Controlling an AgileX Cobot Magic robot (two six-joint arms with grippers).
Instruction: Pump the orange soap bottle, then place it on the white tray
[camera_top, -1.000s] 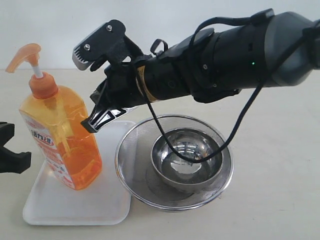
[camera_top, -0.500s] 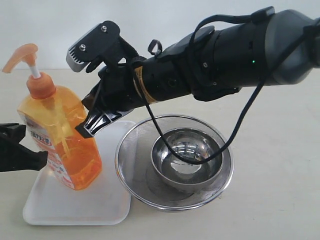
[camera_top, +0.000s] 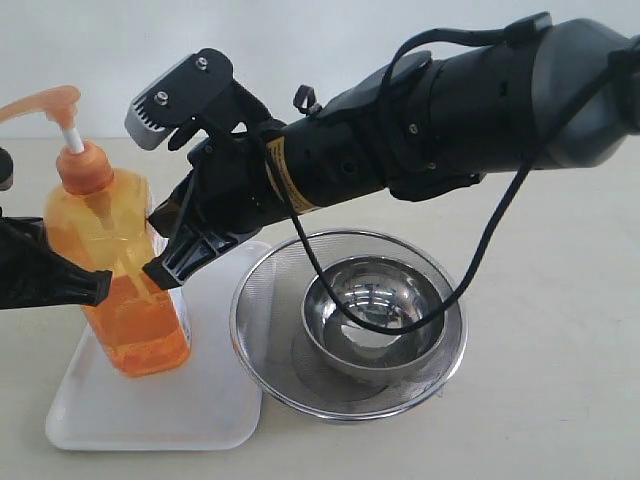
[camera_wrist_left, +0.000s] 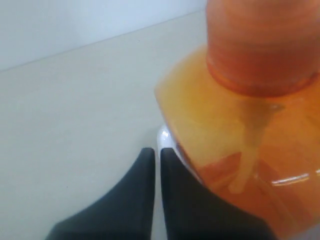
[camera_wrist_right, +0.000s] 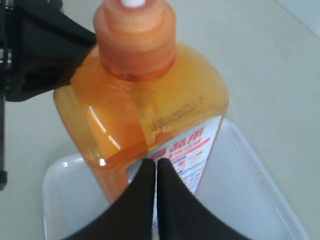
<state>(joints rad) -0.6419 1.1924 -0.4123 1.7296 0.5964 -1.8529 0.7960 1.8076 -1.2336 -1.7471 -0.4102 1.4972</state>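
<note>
Right pincer (camera_top: 158, 272): jaws pressed together, holding nothing. Its tip is on the label side of the orange soap bottle (camera_top: 122, 285), at the middle to upper part of the body; the right wrist view (camera_wrist_right: 156, 163) shows it at the label, contact likely but not certain. Left pincer (camera_top: 98, 290) is also pressed together and empty, with its tip at the bottle's opposite side ( (camera_wrist_left: 156, 152)).

The bottle stands inside the white tray (camera_top: 150, 425) at the left of the frame, leaning slightly left. The pump head (camera_top: 45, 100) is up on its stem.

Step looks like squaring the bottle up on the tray between two closed tips.
- Push low on the body with even pressure from both sides, since a high or one-sided push could tip it.
- Keep clear of the spout.
- Back the tips straight out, one at a time.

The mesh strainer (camera_top: 250, 335) with the steel bowl (camera_top: 375, 310) sits just beside the tray on the surface (camera_top: 560, 400), so keep the right arm's cable from dragging it.
</note>
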